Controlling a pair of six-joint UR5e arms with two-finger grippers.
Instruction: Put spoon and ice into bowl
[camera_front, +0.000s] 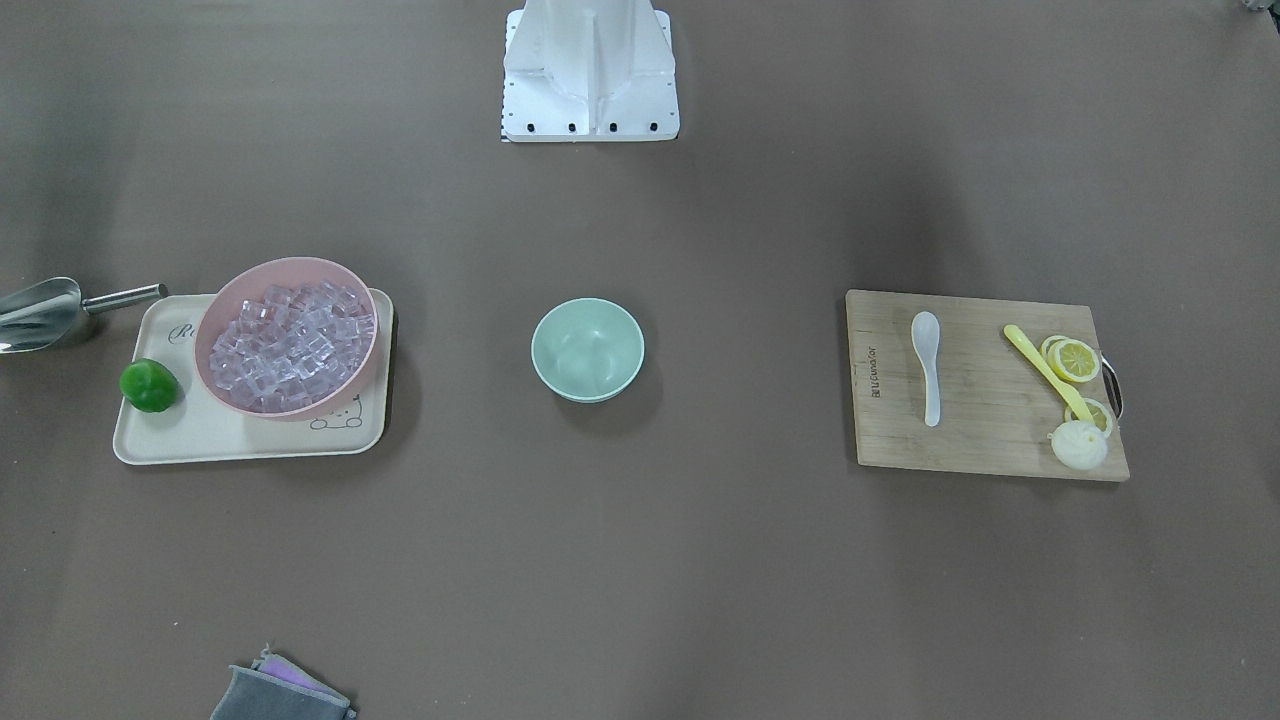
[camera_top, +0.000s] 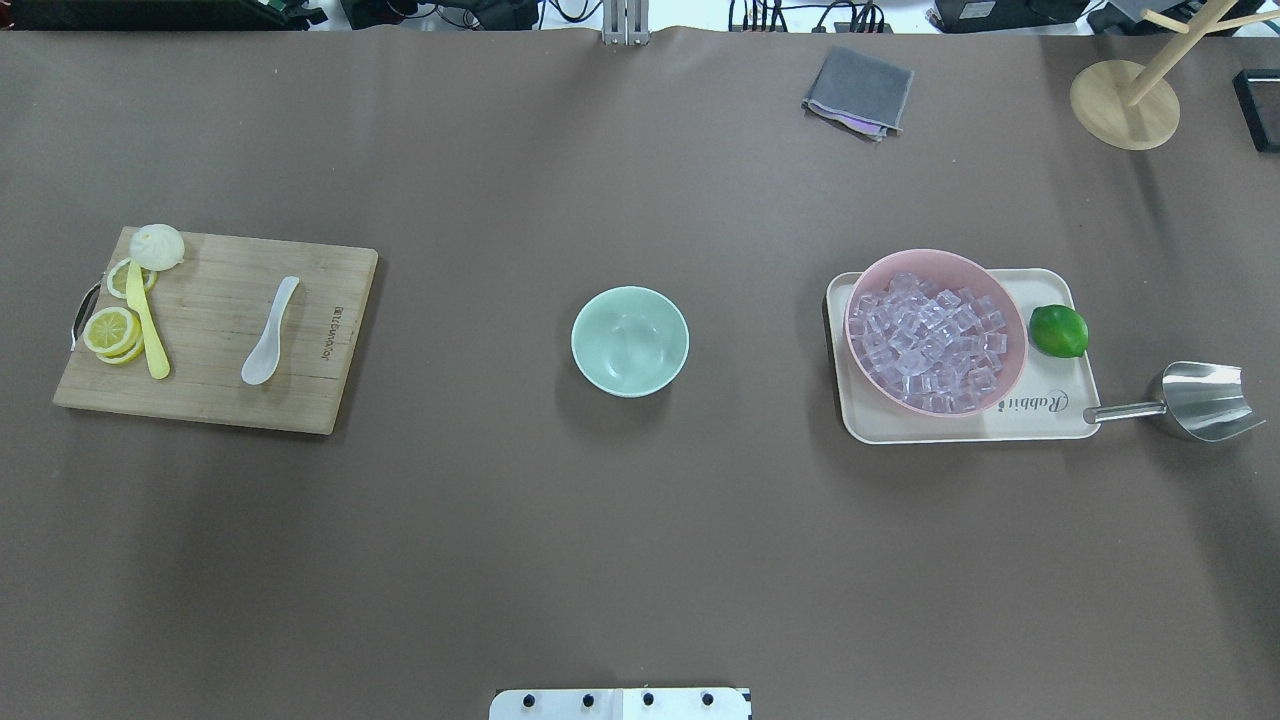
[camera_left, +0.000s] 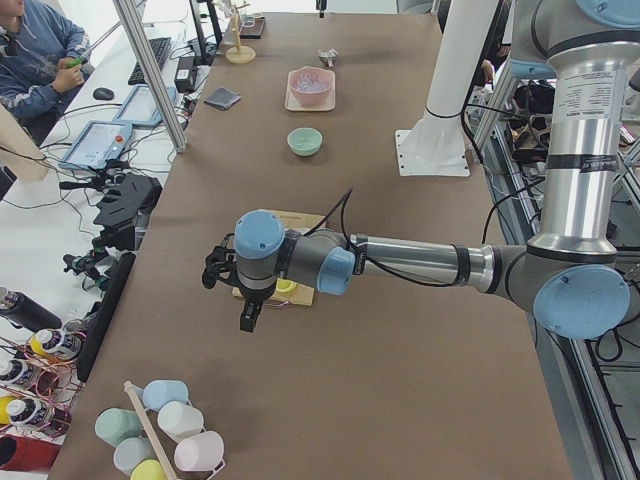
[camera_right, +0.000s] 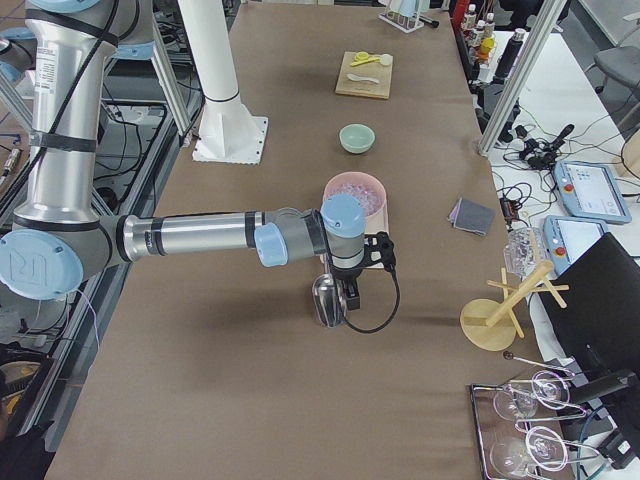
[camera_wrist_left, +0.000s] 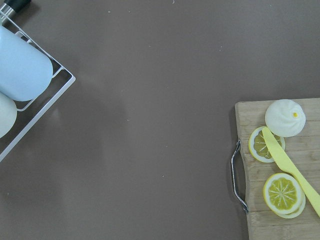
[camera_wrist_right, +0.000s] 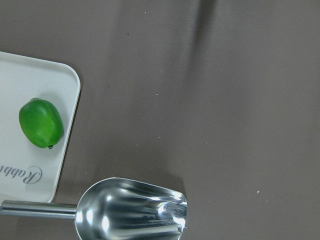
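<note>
The white spoon (camera_front: 928, 365) lies on a wooden cutting board (camera_top: 200, 400), also seen in the overhead view (camera_top: 270, 332). The mint-green bowl (camera_front: 587, 349) stands empty at the table's middle (camera_top: 629, 341). Clear ice cubes (camera_top: 930, 340) fill a pink bowl (camera_front: 232, 300) on a cream tray (camera_top: 1040, 425). My left gripper (camera_left: 247, 318) hangs high over the table past the board's handle end. My right gripper (camera_right: 350, 298) hangs above the steel scoop (camera_right: 328, 300). Both grippers show only in side views, so I cannot tell whether they are open or shut.
Lemon slices (camera_wrist_left: 282, 194), a yellow utensil (camera_wrist_left: 292, 170) and a white bun (camera_wrist_left: 284, 117) lie on the board. A lime (camera_wrist_right: 41, 123) sits on the tray, with the steel scoop (camera_wrist_right: 132, 210) beside it. A grey cloth (camera_top: 858, 92) and a wooden stand (camera_top: 1125, 100) are at the far edge.
</note>
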